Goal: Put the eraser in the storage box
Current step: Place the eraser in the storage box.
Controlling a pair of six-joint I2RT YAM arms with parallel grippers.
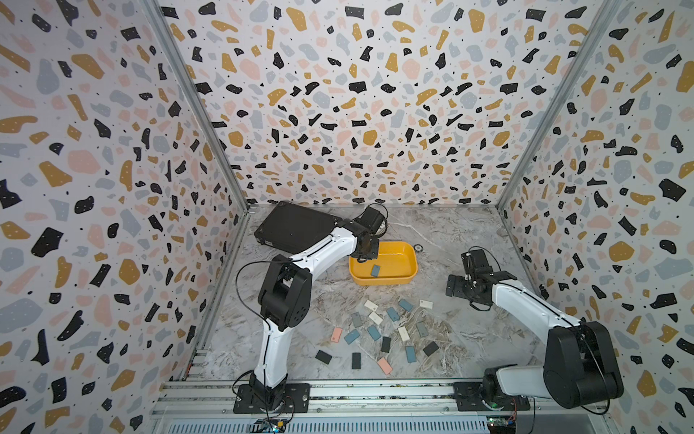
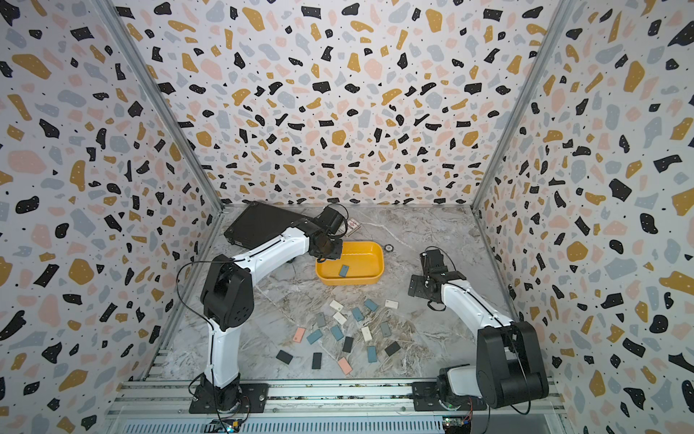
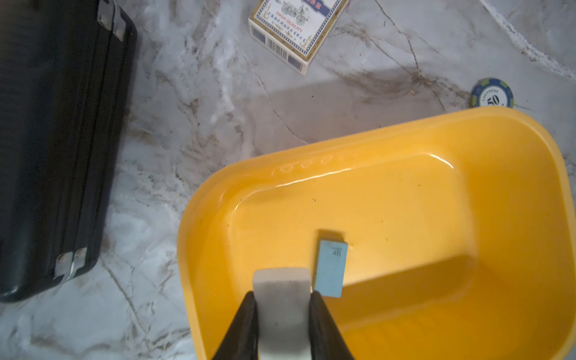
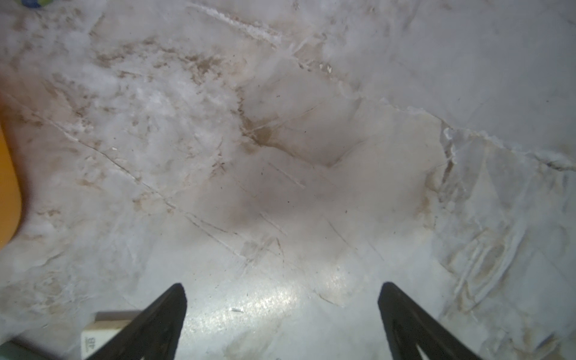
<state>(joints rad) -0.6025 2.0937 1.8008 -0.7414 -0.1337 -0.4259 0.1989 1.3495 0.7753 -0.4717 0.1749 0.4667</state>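
- Left tool (image 3: 282, 294) – closed on a grey eraser (image 3: 282, 314), which is clamped flat between the two black fingers with its free end sticking out past the fingertips.
- In both top views the left tool hangs over the far left corner of the storage box (image 1: 383, 280), so the held eraser is above the box's interior. Whether it touches the floor of the box cannot be told.
- The storage box is a shallow yellow tray standing open on the marbled tabletop (image 1: 450, 233), between the two arms and towards the back.
- One blue eraser (image 3: 330, 268) marked 4B lies flat on the box floor, just beside the held one in the left wrist view. It also shows in a top view (image 2: 343, 270).
- Right tool (image 4: 282, 286) – fingers spread wide with nothing between them, hovering over bare tabletop to the right of the box and well apart from it.
- A cream eraser (image 4: 103, 330) marked 4B lies on the tabletop, partly hidden behind one finger of the right tool.
- Loose erasers (image 1: 373, 333) in blue, grey, cream, pink and black are scattered on the tabletop nearer the arm bases.
- A black case (image 1: 293, 227) lies at the back left, near the box.
- A card box (image 3: 296, 28) lies behind the storage box, and a poker chip (image 3: 492, 93) just beside its far rim.
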